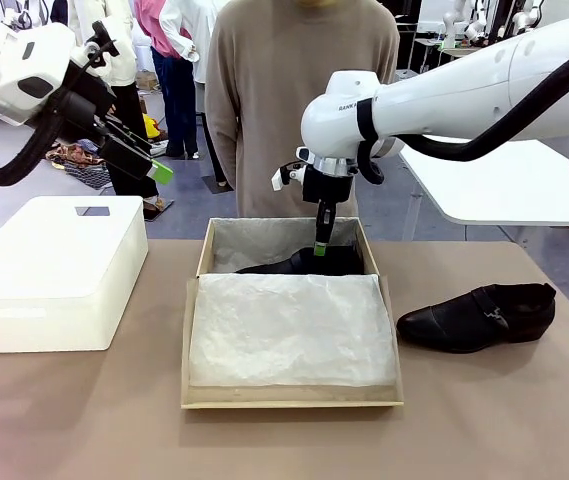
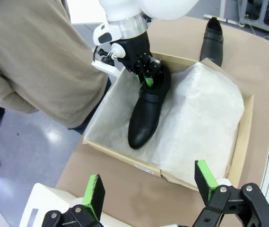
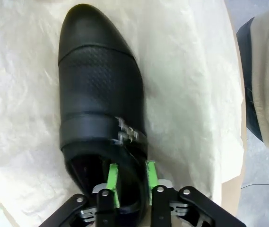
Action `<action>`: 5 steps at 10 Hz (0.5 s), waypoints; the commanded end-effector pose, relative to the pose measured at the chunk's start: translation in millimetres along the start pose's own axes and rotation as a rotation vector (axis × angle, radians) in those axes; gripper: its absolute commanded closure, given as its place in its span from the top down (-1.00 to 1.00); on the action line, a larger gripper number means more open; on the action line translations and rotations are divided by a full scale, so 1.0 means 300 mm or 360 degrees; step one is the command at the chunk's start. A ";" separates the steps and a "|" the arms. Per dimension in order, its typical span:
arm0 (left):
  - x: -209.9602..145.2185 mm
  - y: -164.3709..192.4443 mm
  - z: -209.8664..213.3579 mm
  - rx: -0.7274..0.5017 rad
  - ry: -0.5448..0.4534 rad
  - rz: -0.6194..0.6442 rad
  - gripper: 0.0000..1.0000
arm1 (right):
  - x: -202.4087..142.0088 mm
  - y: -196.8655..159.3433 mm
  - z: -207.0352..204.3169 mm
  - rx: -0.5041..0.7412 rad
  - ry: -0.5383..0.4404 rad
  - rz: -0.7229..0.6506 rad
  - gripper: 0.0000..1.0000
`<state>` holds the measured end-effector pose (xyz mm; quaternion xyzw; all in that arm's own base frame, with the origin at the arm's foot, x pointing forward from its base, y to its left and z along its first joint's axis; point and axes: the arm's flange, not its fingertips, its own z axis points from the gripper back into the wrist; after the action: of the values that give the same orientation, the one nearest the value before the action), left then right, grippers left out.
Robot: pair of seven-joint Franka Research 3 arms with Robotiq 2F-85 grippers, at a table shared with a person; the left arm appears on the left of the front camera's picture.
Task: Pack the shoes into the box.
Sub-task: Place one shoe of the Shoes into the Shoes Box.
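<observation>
One black shoe [image 1: 294,263] lies on its sole on the white tissue in the far half of the tan box [image 1: 192,330]. My right gripper [image 1: 321,245] reaches straight down to its heel end. In the right wrist view the green pads [image 3: 113,182] stand on either side of the shoe's [image 3: 96,85] heel rim, a little apart, with the gripper [image 3: 132,182] open. The other shoe [image 1: 479,318] rests on the table to the right of the box. My left gripper [image 1: 154,165] hangs high at the left, open and empty [image 2: 151,182], looking down on the box [image 2: 125,158] and the shoe [image 2: 148,111].
A white plastic bin [image 1: 54,270] stands on the table left of the box. A person in a beige sweater [image 1: 299,100] stands close behind the box's far edge. Crumpled tissue [image 1: 289,325] covers the near half of the box. A white table [image 1: 504,185] stands at the back right.
</observation>
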<state>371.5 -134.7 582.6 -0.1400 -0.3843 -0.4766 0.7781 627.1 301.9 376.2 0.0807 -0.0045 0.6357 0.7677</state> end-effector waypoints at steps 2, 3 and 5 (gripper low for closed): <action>-0.008 0.006 -0.003 -0.0028 -0.0028 -0.0011 1.00 | 0.016 0.006 0.079 0.0032 -0.0038 -0.0034 1.00; -0.008 0.006 -0.003 -0.0028 -0.0028 -0.0011 1.00 | 0.016 0.014 0.101 0.0035 -0.0043 -0.0033 1.00; -0.008 0.006 -0.003 -0.0028 -0.0028 -0.0011 1.00 | 0.013 0.033 0.134 0.0032 -0.0031 -0.0014 1.00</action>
<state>371.5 -134.7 582.6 -0.1400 -0.3843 -0.4766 0.7781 625.6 303.4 410.6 0.0838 -0.0066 0.6386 0.7650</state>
